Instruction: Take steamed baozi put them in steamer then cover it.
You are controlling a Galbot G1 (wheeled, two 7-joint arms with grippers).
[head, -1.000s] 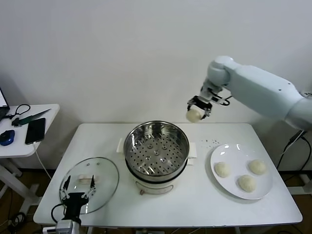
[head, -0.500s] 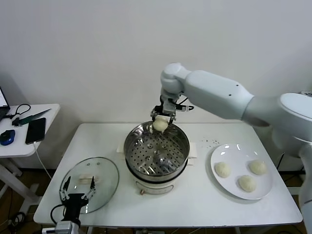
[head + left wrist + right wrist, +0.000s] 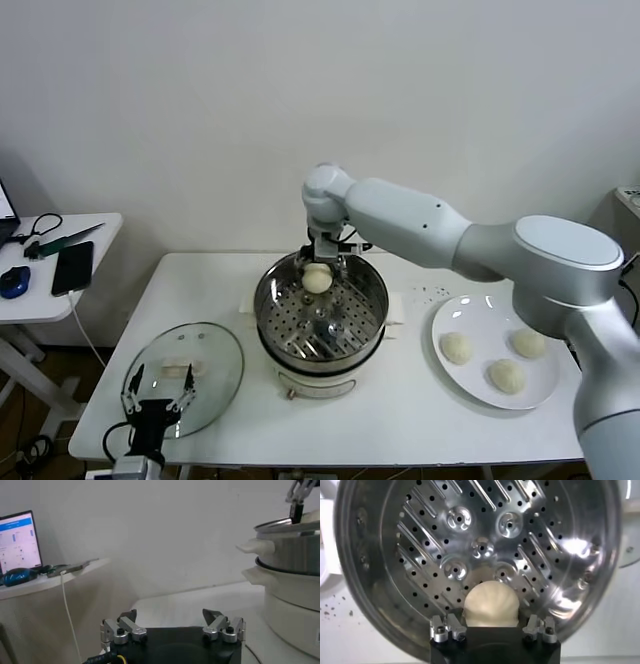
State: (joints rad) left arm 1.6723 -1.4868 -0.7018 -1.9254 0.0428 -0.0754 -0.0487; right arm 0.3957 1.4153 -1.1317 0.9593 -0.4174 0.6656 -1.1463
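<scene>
The right gripper holds a baozi over the steamer, its perforated floor directly beneath, toward twelve o'clock

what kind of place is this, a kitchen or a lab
Probably a lab or test room staged as a kitchen: a steamer and plate sit on a bare white table against a blank wall, beside a side desk with a phone.
</scene>
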